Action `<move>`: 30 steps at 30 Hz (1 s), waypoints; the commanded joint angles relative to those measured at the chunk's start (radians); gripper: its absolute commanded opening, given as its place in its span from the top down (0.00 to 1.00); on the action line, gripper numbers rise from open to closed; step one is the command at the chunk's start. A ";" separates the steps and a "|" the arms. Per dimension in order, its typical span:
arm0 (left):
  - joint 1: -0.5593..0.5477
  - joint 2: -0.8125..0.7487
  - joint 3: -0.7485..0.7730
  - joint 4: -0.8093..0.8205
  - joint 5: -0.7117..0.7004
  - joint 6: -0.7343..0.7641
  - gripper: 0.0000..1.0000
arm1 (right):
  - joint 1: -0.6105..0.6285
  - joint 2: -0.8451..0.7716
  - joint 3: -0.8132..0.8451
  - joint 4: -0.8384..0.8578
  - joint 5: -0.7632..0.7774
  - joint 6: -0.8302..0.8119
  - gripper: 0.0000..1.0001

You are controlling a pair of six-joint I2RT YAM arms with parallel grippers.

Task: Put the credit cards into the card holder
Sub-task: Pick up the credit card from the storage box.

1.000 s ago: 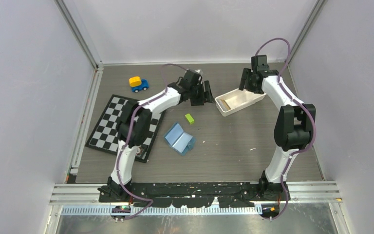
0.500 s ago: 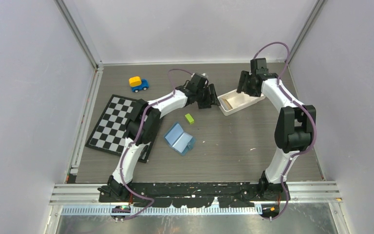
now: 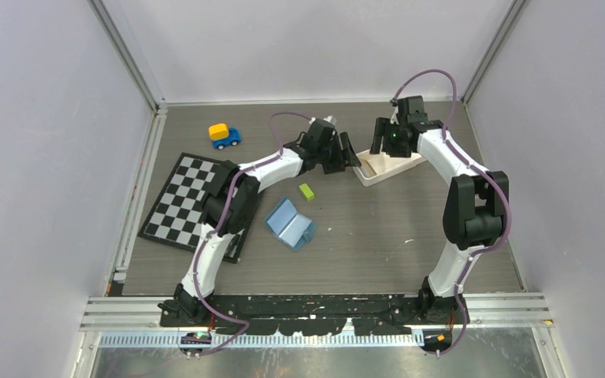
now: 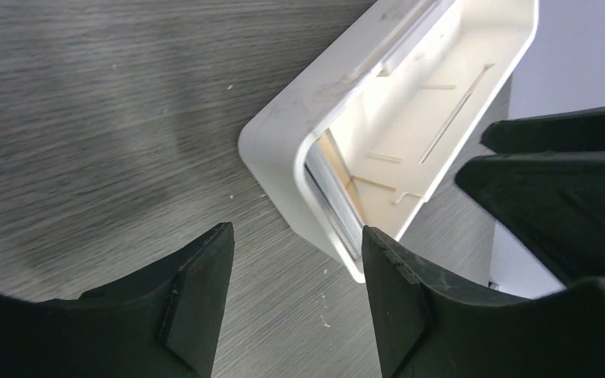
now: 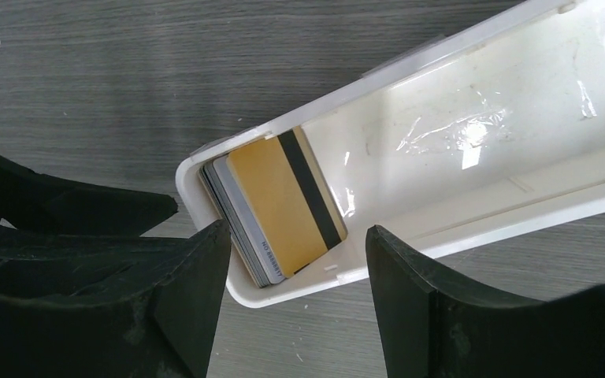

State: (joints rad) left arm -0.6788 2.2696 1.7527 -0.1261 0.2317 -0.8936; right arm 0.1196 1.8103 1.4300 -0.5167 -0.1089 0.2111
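**Top external view: both tools are at the white tray**

The left tool (image 3: 345, 160) and the right tool (image 3: 386, 146) are at the near-left end of the white tray (image 3: 378, 175), which lies at the far side of the worktop (image 3: 378, 236).

In the right wrist view the right tool has its jaws wide apart and holds nothing. Directly under it, the credit cards (image 5: 280, 209) lie stacked in the end of the tray, a tan-gold one with a dark stripe on top and grey ones below.

The left tool also has its jaws apart and empty, with the tray corner showing between them. It is perhaps touching the tray, but the view is not clear enough.

The card holder (image 3: 290, 224) lies open on the worktop, near a small green block (image 3: 306, 191) and well apart from the tray.
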 commanded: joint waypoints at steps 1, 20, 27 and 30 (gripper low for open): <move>-0.008 -0.009 0.058 0.061 0.002 -0.013 0.37 | 0.010 -0.021 0.004 0.017 -0.014 -0.029 0.32; -0.026 0.090 0.219 -0.216 -0.063 0.127 0.63 | 0.043 -0.108 -0.059 0.012 0.137 0.065 0.33; -0.027 0.071 0.205 -0.236 -0.090 0.152 0.84 | 0.084 -0.142 -0.078 -0.011 0.146 0.068 0.33; -0.027 0.048 0.188 -0.239 -0.109 0.164 0.87 | 0.107 -0.157 -0.096 -0.012 0.145 0.069 0.33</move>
State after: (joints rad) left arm -0.7086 2.3466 1.9457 -0.2935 0.1822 -0.7933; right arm 0.1970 1.7145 1.3552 -0.5274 0.0193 0.2668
